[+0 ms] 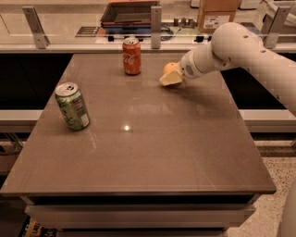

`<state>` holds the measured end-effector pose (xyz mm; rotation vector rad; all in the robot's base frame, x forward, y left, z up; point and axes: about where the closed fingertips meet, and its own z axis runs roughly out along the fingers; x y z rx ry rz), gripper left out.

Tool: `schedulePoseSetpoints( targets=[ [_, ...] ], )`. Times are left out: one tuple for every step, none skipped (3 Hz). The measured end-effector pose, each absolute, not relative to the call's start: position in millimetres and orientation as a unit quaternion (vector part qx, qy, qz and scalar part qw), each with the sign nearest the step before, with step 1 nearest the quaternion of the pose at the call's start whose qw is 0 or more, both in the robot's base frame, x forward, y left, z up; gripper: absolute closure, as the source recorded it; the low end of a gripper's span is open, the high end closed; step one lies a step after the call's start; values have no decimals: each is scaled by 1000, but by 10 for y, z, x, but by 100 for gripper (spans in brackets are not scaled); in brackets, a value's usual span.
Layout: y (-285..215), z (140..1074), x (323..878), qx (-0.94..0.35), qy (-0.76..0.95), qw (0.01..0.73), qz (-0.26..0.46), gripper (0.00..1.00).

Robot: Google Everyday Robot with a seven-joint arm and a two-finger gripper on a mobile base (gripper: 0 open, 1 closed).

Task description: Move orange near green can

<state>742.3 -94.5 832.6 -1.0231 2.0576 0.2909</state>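
Observation:
The orange (169, 67) is at the far right of the table, right of the red cola can. Only its top shows, as my gripper (171, 77) is right against it and covers its lower part. My white arm (231, 48) reaches in from the right. The green can (73, 106), with a white label patch and silver top, stands upright at the left of the table (152, 152), far from the orange and the gripper.
A red cola can (132, 56) stands upright at the far middle of the table, just left of the orange. Behind the table runs a counter with metal posts (156, 21), a dark tray (127, 11) and a cardboard box (216, 14).

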Motion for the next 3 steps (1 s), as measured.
schedulePoseSetpoints(
  targets=[
    [-925,8307,7424,-406,814,400,116,88],
    [-895,8303,7416,-408,813,398,119,100],
    [-762,8420,7317,-424,804,395,130,100]
  ],
)
